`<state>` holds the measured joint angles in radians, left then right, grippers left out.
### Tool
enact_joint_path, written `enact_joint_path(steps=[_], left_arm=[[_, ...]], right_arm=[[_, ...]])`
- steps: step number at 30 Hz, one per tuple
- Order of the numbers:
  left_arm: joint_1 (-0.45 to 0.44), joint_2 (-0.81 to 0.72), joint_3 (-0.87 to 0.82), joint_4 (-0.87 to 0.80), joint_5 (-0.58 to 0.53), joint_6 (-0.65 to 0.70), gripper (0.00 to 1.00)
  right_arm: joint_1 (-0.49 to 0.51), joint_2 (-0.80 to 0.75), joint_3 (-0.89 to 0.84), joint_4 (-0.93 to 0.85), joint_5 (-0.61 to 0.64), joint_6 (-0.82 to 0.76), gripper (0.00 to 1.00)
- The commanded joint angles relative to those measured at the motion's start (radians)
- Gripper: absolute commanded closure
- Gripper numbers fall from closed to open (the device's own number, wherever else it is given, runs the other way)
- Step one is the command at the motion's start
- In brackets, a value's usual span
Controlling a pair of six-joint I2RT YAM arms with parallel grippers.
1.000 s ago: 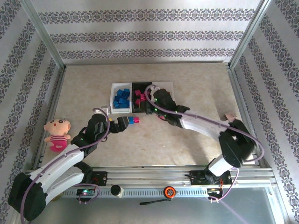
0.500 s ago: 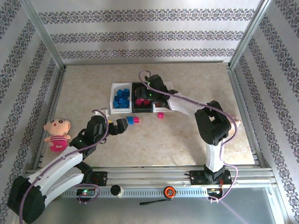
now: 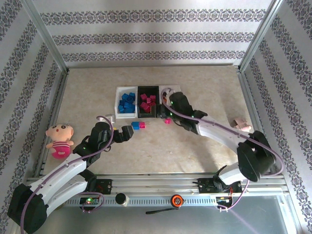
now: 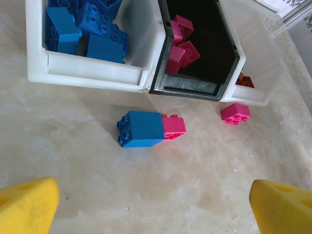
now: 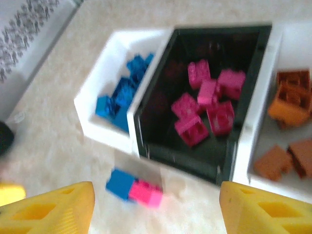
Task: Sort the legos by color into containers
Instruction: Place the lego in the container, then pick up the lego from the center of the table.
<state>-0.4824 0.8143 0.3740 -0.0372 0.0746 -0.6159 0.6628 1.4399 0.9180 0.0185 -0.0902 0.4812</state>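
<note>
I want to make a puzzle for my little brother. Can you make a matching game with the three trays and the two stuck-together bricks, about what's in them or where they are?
Things:
1. left white tray
2. black tray
3. right white tray
4. joined blue-and-pink bricks

Matches:
A. lying on the table in front of the trays
B. holds pink bricks
C. holds orange-brown bricks
D. holds blue bricks

Pairs: 1-D, 2-B, 3-C, 4-A.
</note>
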Motion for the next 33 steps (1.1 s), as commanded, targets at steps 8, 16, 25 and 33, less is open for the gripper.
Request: enact_joint_path(steps=[8,16,25,33], left_arm=[[0.007,0.031,-0.010,0.049,0.015,-0.028,0.00],[0.006,0.028,-0.010,0.040,0.016,-0.035,0.00],[0.006,0.010,-0.009,0.020,0.010,-0.031,0.00],[0.007,0.002,-0.012,0.012,0.012,-0.031,0.00]], right_arm=[[0.010,0.039,-0.121,-0.194,0.179,-0.084,0.31],[0.001,0.234,-0.016,-0.109,0.226,-0.088,0.31],[-0.005,0.364,0.043,-0.028,0.314,-0.042,0.39],[-0.008,0.337,-0.007,0.004,0.303,-0.024,0.63]])
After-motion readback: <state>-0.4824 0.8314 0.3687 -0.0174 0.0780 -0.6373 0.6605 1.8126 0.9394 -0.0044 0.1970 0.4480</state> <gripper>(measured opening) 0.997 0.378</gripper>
